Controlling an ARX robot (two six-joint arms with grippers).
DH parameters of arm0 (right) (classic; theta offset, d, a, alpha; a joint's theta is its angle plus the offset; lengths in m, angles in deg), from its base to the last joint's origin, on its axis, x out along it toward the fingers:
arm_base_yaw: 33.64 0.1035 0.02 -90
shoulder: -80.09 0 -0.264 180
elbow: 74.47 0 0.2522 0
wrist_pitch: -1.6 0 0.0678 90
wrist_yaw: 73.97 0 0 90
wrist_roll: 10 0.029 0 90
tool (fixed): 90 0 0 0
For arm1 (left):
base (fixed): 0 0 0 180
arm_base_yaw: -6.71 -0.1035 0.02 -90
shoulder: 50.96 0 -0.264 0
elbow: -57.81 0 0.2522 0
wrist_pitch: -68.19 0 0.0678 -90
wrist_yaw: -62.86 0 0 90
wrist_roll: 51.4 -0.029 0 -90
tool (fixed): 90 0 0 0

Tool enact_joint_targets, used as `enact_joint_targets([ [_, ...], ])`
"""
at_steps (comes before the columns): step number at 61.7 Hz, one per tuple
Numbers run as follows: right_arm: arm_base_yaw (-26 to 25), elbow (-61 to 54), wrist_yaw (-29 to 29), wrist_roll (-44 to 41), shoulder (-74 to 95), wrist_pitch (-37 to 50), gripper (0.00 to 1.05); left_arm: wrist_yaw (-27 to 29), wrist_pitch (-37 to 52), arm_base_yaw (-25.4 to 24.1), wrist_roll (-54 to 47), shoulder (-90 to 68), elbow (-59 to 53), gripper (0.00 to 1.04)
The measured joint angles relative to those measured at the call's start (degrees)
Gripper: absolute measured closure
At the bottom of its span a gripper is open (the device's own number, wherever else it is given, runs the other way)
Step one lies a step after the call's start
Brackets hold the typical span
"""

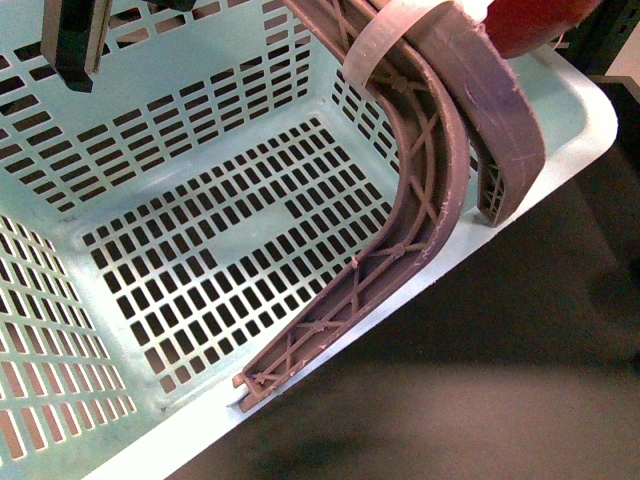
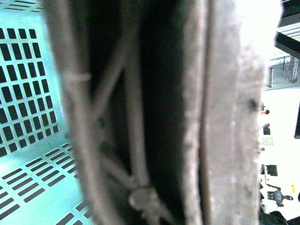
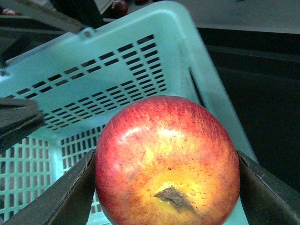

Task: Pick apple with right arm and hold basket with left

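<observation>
Right gripper (image 3: 167, 157): its two dark fingers (image 3: 65, 192) are clamped on the round red apple with the yellowish patch around its stem dip (image 3: 164, 140), one finger pressed to each flank.
Apple's place: between the fingertips and touching both. In the front view the apple (image 1: 540, 20) shows only as a red edge, past the handles and close over the basket's rim.
Apple's axis: the stem dip faces back toward the wrist, so the stem line runs along the fingers, not across them.
Basket from the fingers: the large pale mint-blue slotted plastic basket (image 3: 93, 75) lies beyond the fingertips, its open mouth turned toward them and its floor (image 1: 250, 215) bare.
Handles: the two curved brown-mauve handles (image 1: 420, 200) stand raised together, with a white band (image 1: 385, 40) round them just beside the apple.
Left gripper: its fingers show in no view. The left wrist view is filled by a blurred handle (image 2: 140, 117) very close, so a hold is likely, but I cannot tell whether the fingers are closed.
Nearer arm: the right one, already carrying the fruit.
Next move, judged: carry the apple forward past the fingertips and clear of the handles.
</observation>
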Motion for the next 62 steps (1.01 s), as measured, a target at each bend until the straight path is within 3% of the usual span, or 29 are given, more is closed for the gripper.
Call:
enact_joint_targets([
  [8,2.8,0.0,-0.2,0.3,2.7,1.0,0.31,0.0,0.0,0.0,0.0,0.0,0.0,0.91],
  [20,3.2,0.0,0.4,1.5,5.5,1.8,0.07,0.0,0.0,0.0,0.0,0.0,0.0,0.91],
  [27,2.3,0.0,1.9,2.8,4.5,3.0,0.09,-0.4,0.0,0.0,0.0,0.0,0.0,0.91],
  [38,-4.5,-3.7,9.3,5.7,-6.0,5.9,0.09,0.5,0.0,-0.1,-0.3,-0.3,0.0,0.91],
  [40,-5.1,-6.8,16.0,3.7,-8.1,11.0,0.14,0.4,0.0,-0.1,-0.4,-0.3,0.0,0.91],
  [45,-6.2,-12.0,22.0,-1.6,-10.3,21.0,0.26,0.2,0.0,0.0,-0.4,-0.3,0.0,0.91],
  [62,-11.0,-24.5,18.6,-6.8,-18.1,26.9,0.68,0.0,0.0,0.0,-0.2,-0.3,0.1,0.91],
])
